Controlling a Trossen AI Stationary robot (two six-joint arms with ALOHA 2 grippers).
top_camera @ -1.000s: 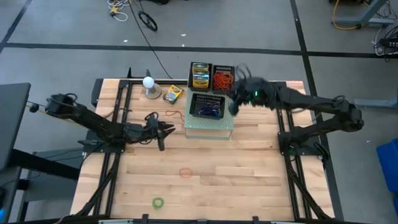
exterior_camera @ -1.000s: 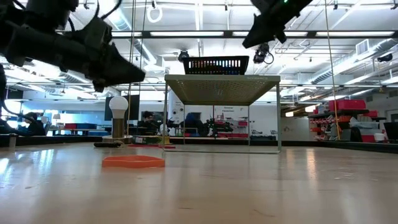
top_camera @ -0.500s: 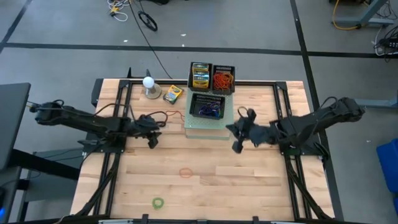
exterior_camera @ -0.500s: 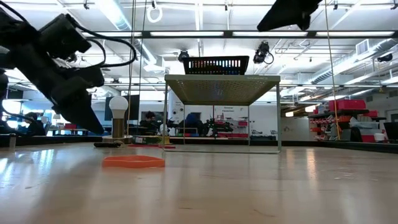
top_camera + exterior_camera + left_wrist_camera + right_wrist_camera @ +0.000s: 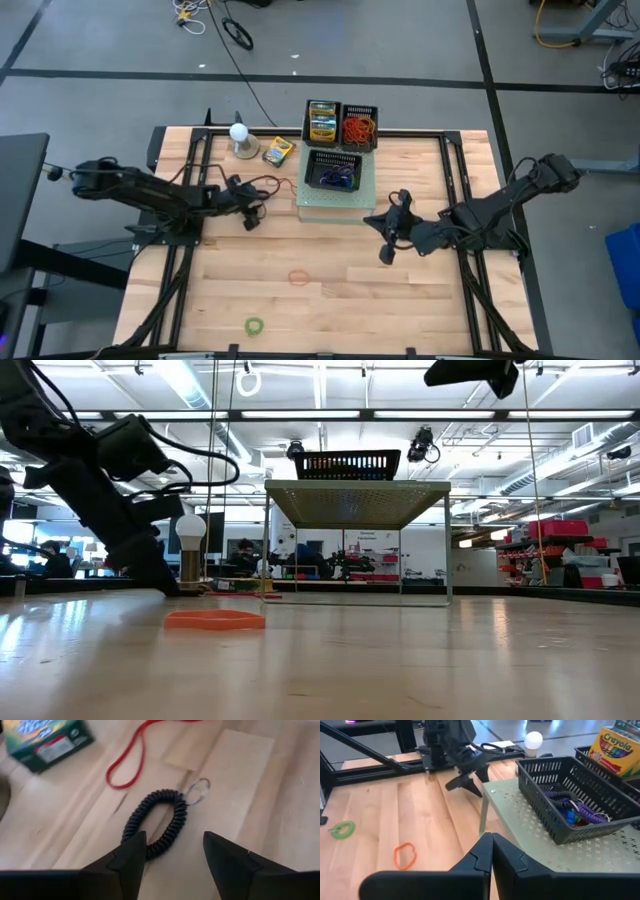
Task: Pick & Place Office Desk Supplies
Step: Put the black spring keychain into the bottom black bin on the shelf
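Two end effectors are seen over the wooden desk [image 5: 400, 300]. The left end effector [image 5: 250, 221] is lowered near the desk surface on the left side, and its fingers [image 5: 131, 851] are spread apart on either side of one end of a black coiled band [image 5: 159, 822], which lies flat on the wood with a small metal ring [image 5: 198, 790] at its far end; nothing is gripped. A red rubber band [image 5: 131, 761] is laid just beyond the coil, and a yellow-green crayon box [image 5: 278, 151] is found near it, beside a white ball on a round base [image 5: 240, 137]. The right end effector [image 5: 384, 238] is held above the desk to the right of a raised perforated platform [image 5: 362, 200], with its fingers [image 5: 487, 851] pressed together and nothing between them. A black mesh basket [image 5: 555, 800] with coiled bands inside is set on the platform. Behind it, a basket with crayon boxes [image 5: 321, 122] and a basket with orange rubber bands [image 5: 359, 127] are placed side by side. An orange rubber band [image 5: 299, 277] and a green rubber band [image 5: 255, 326] are left on the bare wood nearer the front edge, well apart from both arms.
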